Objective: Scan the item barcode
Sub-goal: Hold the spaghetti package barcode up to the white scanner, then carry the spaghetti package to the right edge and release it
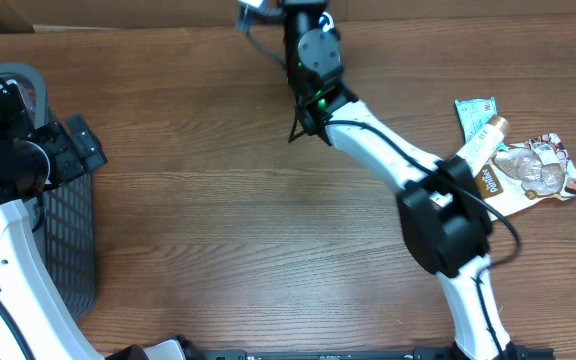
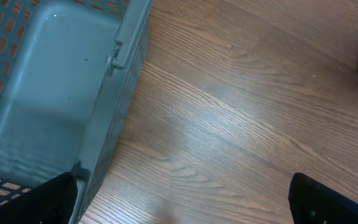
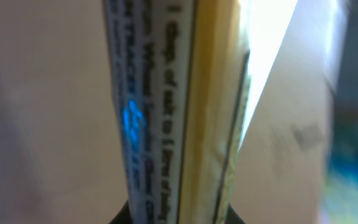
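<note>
Pinching a thin flat packet in the right hand, far out at twelve o'clock, high above the table. Seen edge-on from the right wrist: upright, filling the middle of the view, blurred by closeness. On its left face, lines of small dark print on white with a blue glow across them, and just beside that a yellow band. At six o'clock of that view, only a dark sliver of the hand, pressed tight on the packet's lower end. From overhead, reaching up from five o'clock with the right arm, bent at a black elbow, with a green light near the wrist.

Holding the left hand spread wide at nine o'clock, over the edge of a grey basket. In the left wrist view, dark fingertips at the two lower corners, bare wood between them, nothing gripped.

At three o'clock, well apart from both hands, a small heap of goods: a teal sachet, a pale tube lying across it, and a clear-windowed pouch touching the tube's lower side.
</note>
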